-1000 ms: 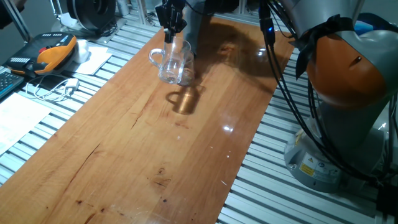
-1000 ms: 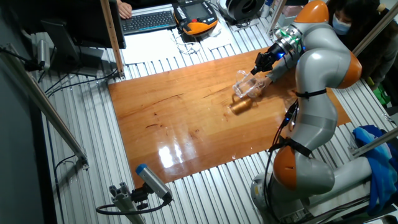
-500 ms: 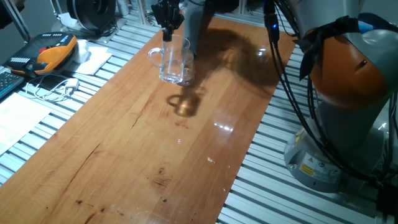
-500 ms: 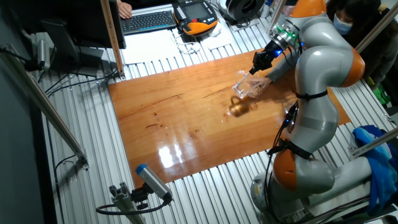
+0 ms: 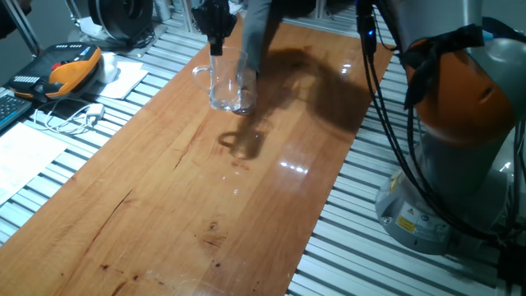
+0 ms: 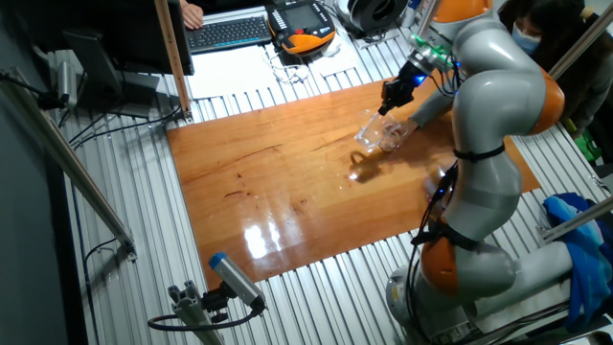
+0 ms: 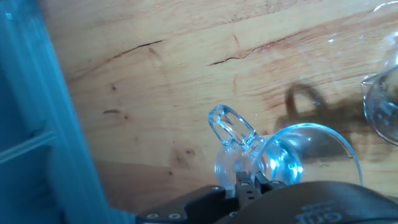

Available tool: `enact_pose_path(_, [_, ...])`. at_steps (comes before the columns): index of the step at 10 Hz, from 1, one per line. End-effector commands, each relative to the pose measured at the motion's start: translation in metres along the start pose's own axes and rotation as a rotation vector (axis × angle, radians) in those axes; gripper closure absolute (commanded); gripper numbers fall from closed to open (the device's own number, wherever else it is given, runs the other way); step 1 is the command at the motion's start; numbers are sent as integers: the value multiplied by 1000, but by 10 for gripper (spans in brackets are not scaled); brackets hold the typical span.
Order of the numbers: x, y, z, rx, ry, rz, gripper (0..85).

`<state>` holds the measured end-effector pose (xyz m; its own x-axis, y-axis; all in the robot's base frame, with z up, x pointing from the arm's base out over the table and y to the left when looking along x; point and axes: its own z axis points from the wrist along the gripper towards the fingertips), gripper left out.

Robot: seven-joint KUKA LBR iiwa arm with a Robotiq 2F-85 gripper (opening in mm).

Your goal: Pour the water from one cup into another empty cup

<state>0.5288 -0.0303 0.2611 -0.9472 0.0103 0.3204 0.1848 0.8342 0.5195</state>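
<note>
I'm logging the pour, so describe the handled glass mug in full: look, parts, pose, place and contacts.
The mug is clear, colourless glass with a looped side handle and a round open mouth. It looks tilted, lifted off the wooden table, its shadow lying apart on the boards. The gripper pinches its rim from above, near the handle. The smaller tumbler shows close beside it; whether they touch is unclear. Water inside cannot be made out.
</note>
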Motion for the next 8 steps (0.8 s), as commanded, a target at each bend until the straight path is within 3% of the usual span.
enact_pose_path(1, [2,6,3,100,-11,4,850])
enact_pose_path(8, [6,26,30,247,-110,64,850])
